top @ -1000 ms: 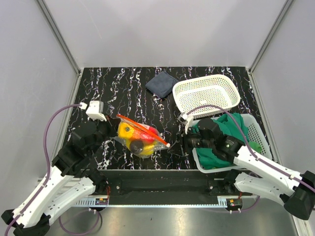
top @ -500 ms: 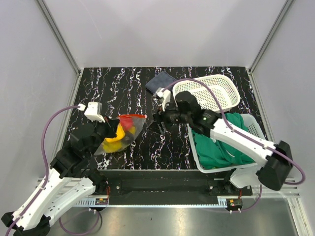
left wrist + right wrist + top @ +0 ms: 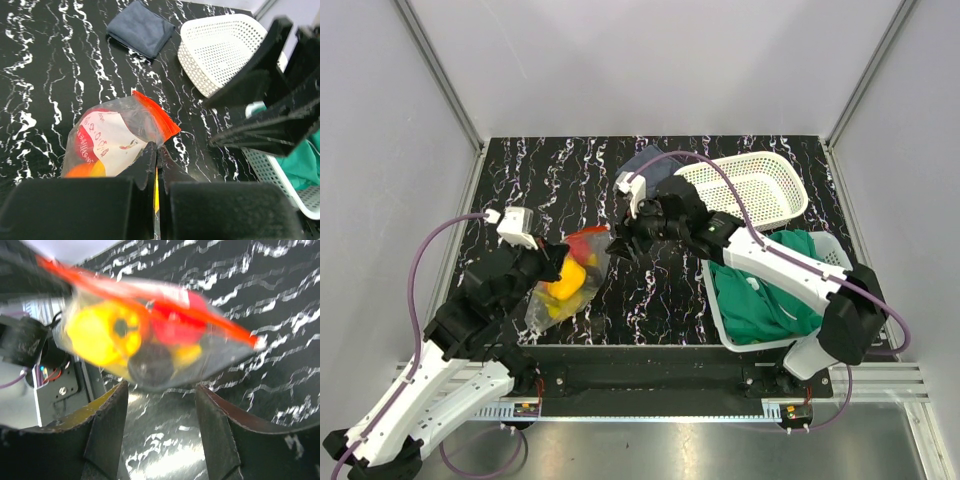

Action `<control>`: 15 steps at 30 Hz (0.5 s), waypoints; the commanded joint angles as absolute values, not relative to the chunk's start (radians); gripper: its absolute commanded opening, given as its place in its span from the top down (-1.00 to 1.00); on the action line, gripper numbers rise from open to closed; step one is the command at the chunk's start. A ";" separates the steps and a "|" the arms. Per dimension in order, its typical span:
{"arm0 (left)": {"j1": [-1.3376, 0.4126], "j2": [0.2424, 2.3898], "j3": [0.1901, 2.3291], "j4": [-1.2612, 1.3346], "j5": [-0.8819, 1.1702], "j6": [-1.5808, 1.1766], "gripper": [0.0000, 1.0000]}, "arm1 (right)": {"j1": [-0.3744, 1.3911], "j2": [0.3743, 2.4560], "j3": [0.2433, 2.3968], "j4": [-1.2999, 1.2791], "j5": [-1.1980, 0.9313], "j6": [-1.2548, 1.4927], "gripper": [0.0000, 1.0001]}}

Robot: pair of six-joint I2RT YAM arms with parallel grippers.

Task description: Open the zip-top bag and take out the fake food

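Note:
The zip-top bag [image 3: 563, 285] is clear, with a red-orange zip strip [image 3: 588, 237] along its top edge. My left gripper [image 3: 553, 265] is shut on the bag's edge and holds it above the table. In the left wrist view the shut fingers [image 3: 148, 165] pinch the plastic just below the strip [image 3: 159, 117]. The fake food shows inside the bag: a yellow pepper-like piece [image 3: 102, 335], a dark round fruit [image 3: 150, 365] and a red piece [image 3: 172, 331]. My right gripper [image 3: 618, 244] is open and empty, just right of the bag, with the bag's zip corner in front of its jaws [image 3: 161, 390].
A dark blue folded cloth [image 3: 642, 160] lies at the back. A white basket [image 3: 775, 172] stands at the back right. A second basket [image 3: 844, 268] holding a green cloth [image 3: 765, 300] stands at the right, under my right arm.
My left gripper has kept the bag up off the table. My right arm has swung from the green-cloth basket up and left to the bag's zip corner.

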State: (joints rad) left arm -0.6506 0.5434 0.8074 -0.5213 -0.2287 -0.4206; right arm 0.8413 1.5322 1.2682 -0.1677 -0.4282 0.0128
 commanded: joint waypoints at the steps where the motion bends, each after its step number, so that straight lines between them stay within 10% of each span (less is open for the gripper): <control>1: -0.647 0.551 0.847 -0.443 -0.153 -0.423 1.00 | 0.824 1.586 1.354 -0.095 -0.433 -0.046 -0.28; 15: -0.647 0.537 0.888 -0.480 -0.028 -0.413 1.00 | 0.755 1.615 1.359 -0.097 -0.656 -0.302 -0.31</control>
State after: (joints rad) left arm -0.6506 0.5549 0.8318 -0.5385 -0.0834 -0.4191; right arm 0.7742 1.6192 1.3354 -0.1299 -0.5442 -0.2306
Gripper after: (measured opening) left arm 0.005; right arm 0.657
